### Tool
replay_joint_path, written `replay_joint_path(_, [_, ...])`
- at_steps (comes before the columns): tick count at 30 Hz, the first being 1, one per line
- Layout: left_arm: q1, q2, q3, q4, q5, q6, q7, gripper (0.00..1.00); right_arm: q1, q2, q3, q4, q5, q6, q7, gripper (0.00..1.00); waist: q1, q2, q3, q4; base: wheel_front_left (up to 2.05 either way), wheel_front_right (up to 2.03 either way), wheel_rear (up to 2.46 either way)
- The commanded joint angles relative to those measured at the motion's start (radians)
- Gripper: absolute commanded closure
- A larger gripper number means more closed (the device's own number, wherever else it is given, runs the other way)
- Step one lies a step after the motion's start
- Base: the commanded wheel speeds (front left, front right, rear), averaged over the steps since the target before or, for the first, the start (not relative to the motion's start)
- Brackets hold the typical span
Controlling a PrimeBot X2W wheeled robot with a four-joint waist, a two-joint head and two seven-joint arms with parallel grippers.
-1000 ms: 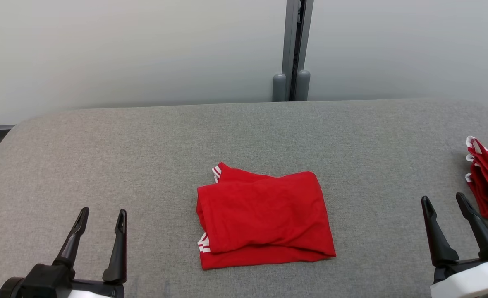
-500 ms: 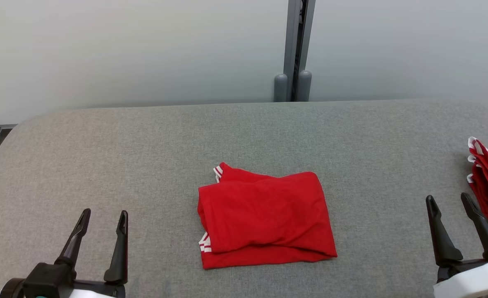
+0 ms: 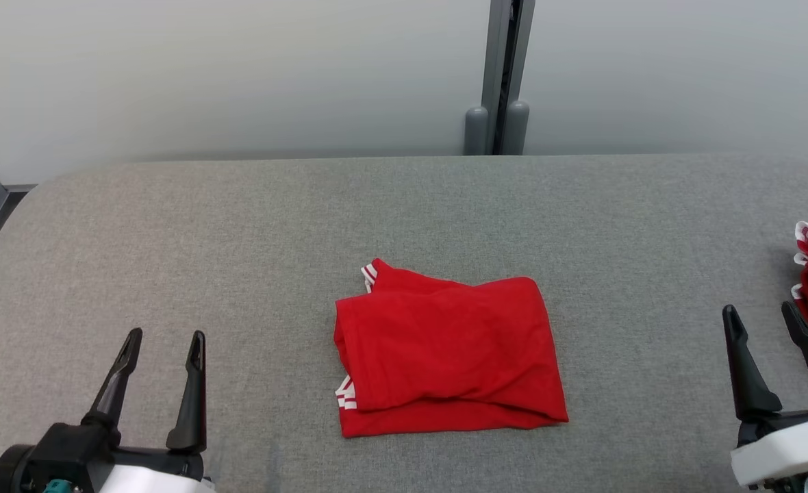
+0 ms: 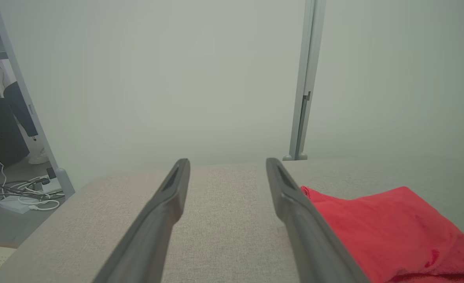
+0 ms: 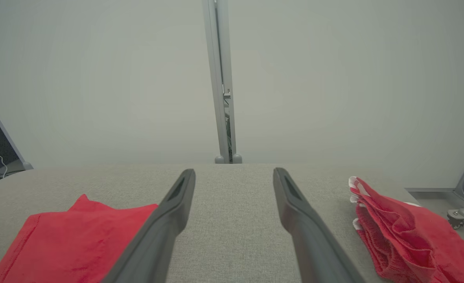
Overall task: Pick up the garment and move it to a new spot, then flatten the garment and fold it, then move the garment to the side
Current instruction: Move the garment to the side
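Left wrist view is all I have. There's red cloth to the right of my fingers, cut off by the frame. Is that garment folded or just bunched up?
Observer: Folded. The head view shows the red garment as a rough rectangle at the middle of the table, with white-striped trim at its left edge.
Operator: Anything else red on there?
Observer: Yes, a second red pile with white trim sits at the table's right edge, to the right of the right gripper.
Operator: Is that gripper holding any of it?
Observer: No. It is open, with bare table between its fingers in the right wrist view.
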Motion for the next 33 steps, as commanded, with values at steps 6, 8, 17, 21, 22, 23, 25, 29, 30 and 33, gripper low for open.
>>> replay_joint_path(6, [-0.077,0.004,-0.002,0.01,-0.009,-0.011,-0.02,0.0,-0.087,-0.017,0.048,0.124,0.04,0.001,-0.01,0.0,0.0,0.0,0.045,0.043,0.0,0.0,0.0])
replay_joint_path(8, [-0.1,0.004,-0.006,0.017,-0.009,-0.016,-0.023,0.0,-0.113,-0.014,0.075,0.189,0.056,0.001,-0.022,0.0,0.0,0.0,0.055,0.06,0.0,0.0,0.0])
replay_joint_path(17, [-0.213,-0.014,-0.035,0.049,-0.016,-0.05,-0.05,0.0,-0.266,0.021,0.187,0.498,0.14,0.001,-0.084,0.0,0.0,0.0,0.152,0.148,0.0,0.0,0.0])
replay_joint_path(21, [-0.249,-0.015,-0.039,0.075,-0.015,-0.061,-0.066,0.0,-0.314,0.035,0.223,0.621,0.167,0.001,-0.091,0.0,0.0,0.0,0.168,0.177,0.0,0.0,0.0])
replay_joint_path(22, [-0.256,-0.014,-0.039,0.08,-0.014,-0.064,-0.07,0.0,-0.328,0.035,0.233,0.645,0.173,0.001,-0.097,0.0,0.0,0.0,0.17,0.182,0.0,0.0,0.0])
replay_joint_path(23, [-0.262,-0.014,-0.038,0.084,-0.015,-0.067,-0.073,0.0,-0.34,0.037,0.244,0.668,0.186,0.001,-0.094,0.0,0.0,0.0,0.172,0.184,0.0,0.0,0.0])
replay_joint_path(25, [-0.263,-0.011,-0.032,0.093,-0.015,-0.065,-0.079,0.0,-0.351,0.035,0.277,0.711,0.201,0.001,-0.07,0.0,0.0,0.0,0.174,0.185,0.0,0.0,0.0])
replay_joint_path(29, [-0.269,-0.012,-0.025,0.104,-0.015,-0.063,-0.087,0.0,-0.378,0.027,0.342,0.762,0.239,0.001,-0.042,0.0,0.0,0.0,0.18,0.182,0.0,0.0,0.0])
replay_joint_path(30, [-0.271,-0.013,-0.026,0.108,-0.016,-0.064,-0.088,0.0,-0.385,0.027,0.36,0.772,0.254,0.001,-0.027,0.46,0.0,0.0,0.182,0.181,0.0,0.0,0.0])
replay_joint_path(33, [-0.282,-0.009,-0.025,0.118,-0.015,-0.066,-0.093,0.0,-0.397,0.005,0.41,0.788,0.295,0.001,0.003,1.0,0.0,0.0,0.184,0.174,0.0,0.0,0.0])
